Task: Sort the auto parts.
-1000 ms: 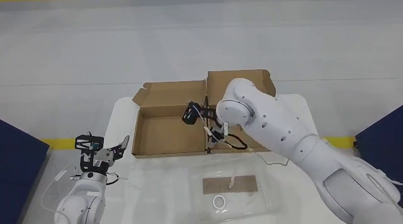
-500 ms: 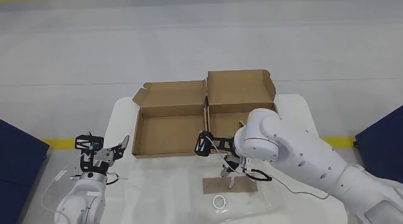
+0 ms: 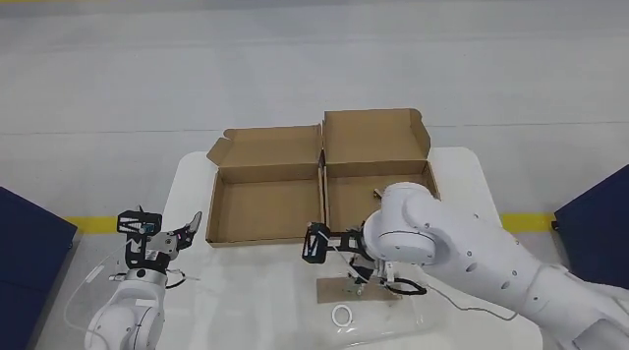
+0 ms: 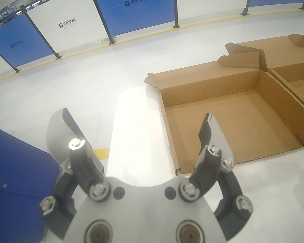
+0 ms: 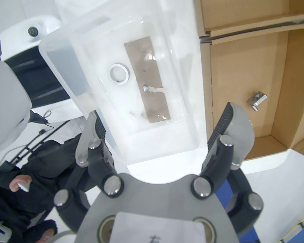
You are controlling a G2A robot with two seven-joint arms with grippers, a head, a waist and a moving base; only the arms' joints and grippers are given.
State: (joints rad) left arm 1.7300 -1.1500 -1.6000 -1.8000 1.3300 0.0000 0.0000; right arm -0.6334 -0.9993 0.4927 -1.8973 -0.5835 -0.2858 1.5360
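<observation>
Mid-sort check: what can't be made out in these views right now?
- Top view: the right arm covers the right box's front and part of the clear bin.
- Right wrist view: the small part on the brown strip is too small to identify.
- Left wrist view: the right box is cut off by the frame edge.

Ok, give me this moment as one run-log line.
right gripper open, above clear tray | tray: white ring, bolt | metal bracket in cardboard box | left gripper open, empty, at table edge

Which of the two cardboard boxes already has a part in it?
The right-side box: a small metal part lies on its floor. The left box shows only bare cardboard inside.
</observation>
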